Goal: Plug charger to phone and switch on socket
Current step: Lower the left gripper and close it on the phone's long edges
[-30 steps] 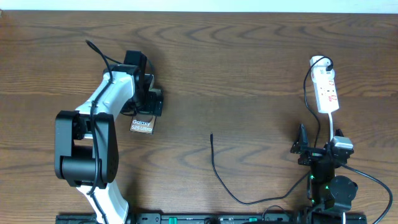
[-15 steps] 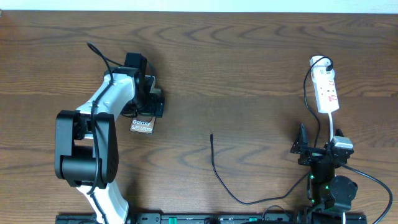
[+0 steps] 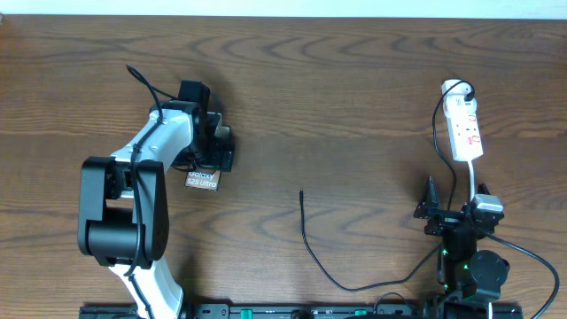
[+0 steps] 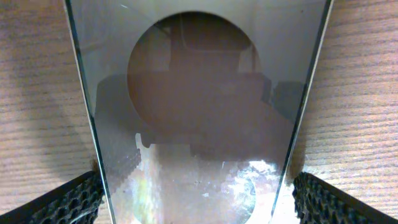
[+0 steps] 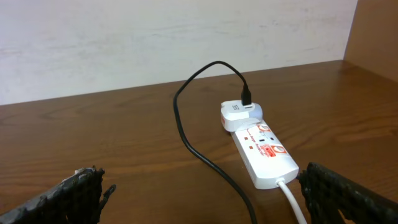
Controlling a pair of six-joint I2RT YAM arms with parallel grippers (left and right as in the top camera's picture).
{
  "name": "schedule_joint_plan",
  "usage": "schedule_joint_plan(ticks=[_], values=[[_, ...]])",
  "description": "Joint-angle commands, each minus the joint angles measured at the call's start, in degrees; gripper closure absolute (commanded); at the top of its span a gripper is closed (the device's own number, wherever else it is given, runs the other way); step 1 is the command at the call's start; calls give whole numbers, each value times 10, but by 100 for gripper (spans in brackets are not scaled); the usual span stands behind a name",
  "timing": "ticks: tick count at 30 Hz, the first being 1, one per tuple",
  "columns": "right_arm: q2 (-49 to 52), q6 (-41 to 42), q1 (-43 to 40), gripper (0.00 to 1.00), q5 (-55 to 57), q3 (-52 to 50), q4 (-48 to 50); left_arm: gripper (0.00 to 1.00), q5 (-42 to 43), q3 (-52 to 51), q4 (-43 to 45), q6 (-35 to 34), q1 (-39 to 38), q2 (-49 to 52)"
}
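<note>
The left tool [image 4: 198, 196] sits over the left half of the table [image 3: 354, 80], roughly midway between the near and far edges. Its two fingers [image 4: 68, 200] are open on either side of the phone [image 3: 202, 180], and have not closed on it. The phone's lettered end pokes out towards the near edge. It is a thin, rigid slab with a glossy glass face that reflects the arm above it, so it is probably slippery and easy to scratch. The narrow side edges, where the fingers are now, look like the soundest hold. The grip should be firm enough to brace the phone against a plug being pushed in, but not hard enough to load the glass.

The charger [image 3: 302, 197] lies near the middle of the table with its slim tip pointing at the far edge. The cable curves back towards the near edge and then away to the right. It looks light and limp, and it would likely sag or twist if taken far from the end. The stiff plug body just behind the tip is the best place to take it.

The right tool [image 5: 202, 186] rests by the near right corner, its fingers spread wide and holding nothing.

The socket [image 3: 467, 128] lies close to the right edge, towards the far corner, with the black lead plugged into a white adapter [image 5: 239, 113] at its far end. It looks light enough to slide when its switch is pressed.
</note>
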Motion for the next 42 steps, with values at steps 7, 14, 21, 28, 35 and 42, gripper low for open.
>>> schedule_joint_plan(ticks=[7,14,21,28,35,42], values=[[-1,-5,9,1,1,-1,-2,2,-21,-13,17,23,0,7],[-1,-5,9,1,1,-1,-2,2,-23,-13,23,32,0,7],[-1,-5,9,1,1,-1,-2,2,-23,-13,45,42,0,7],[-1,-5,9,1,1,-1,-2,2,-23,-13,48,42,0,7],[-1,-5,9,1,1,-1,-2,2,-23,-13,48,42,0,7],[-1,-5,9,1,1,-1,-2,3,-23,-13,54,48,0,7]])
